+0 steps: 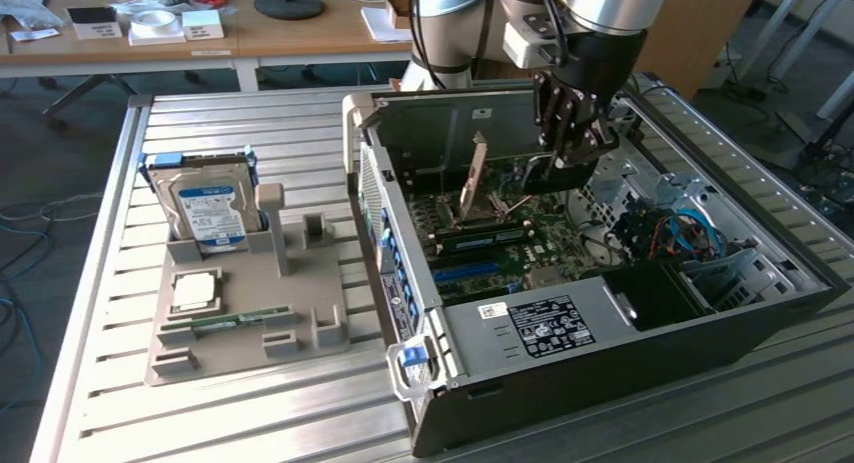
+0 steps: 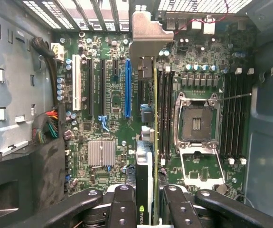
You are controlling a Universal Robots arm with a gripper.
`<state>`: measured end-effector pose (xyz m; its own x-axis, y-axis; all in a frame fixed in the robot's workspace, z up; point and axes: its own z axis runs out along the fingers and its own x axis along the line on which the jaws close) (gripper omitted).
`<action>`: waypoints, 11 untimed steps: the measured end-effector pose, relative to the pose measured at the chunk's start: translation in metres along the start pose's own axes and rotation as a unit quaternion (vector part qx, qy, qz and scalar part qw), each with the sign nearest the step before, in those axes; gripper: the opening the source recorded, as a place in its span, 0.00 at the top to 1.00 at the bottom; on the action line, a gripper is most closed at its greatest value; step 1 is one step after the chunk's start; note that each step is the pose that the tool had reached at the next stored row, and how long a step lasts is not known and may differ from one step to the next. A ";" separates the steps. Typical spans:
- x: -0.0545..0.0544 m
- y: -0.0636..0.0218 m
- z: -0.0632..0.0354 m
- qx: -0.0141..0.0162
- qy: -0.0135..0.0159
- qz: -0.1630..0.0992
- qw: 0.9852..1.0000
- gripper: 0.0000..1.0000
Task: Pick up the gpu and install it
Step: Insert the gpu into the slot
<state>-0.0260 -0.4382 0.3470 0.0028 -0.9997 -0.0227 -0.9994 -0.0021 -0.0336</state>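
One grey holder (image 1: 247, 313) sits on the slatted metal counter (image 1: 267, 413) at the exterior view's left. It carries an upright hard drive (image 1: 211, 208) with a blue-white label, a square processor chip (image 1: 196, 290) lying flat, and a narrow green memory stick (image 1: 227, 321) in front of the chip.

Just beside the holder, toward the exterior view's right, lies the open computer case (image 1: 601, 373) with its motherboard (image 1: 501, 243) exposed. The robot arm (image 1: 601, 43) reaches down into the case from above.

The jaws are clamped on the gpu (image 1: 475, 171), which stands on edge over the motherboard with its silvery bracket toward the rear wall of the case. In the wrist view the black fingers (image 2: 123, 206) press on either side of the gpu (image 2: 145, 180). The card runs away from them to its bracket, which stops short of the rear slot openings.

The card lies between the long blue slot (image 2: 127, 88) and the black memory slots next to the empty processor socket (image 2: 196, 124). Whether its lower edge is seated in a slot cannot be told. A small finned heat sink (image 2: 101, 153) sits on the far side of the blue slot from the card.
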 end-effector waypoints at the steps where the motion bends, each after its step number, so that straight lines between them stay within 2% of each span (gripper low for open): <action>1: 0.000 0.0000 0.0000 0.000 0.000 0.000 1.000 0.73; 11: 0.000 0.0010 0.0042 0.000 0.000 0.000 1.000 0.73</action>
<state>-0.0268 -0.4382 0.3428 0.0028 -0.9997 -0.0227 -0.9994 -0.0020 -0.0336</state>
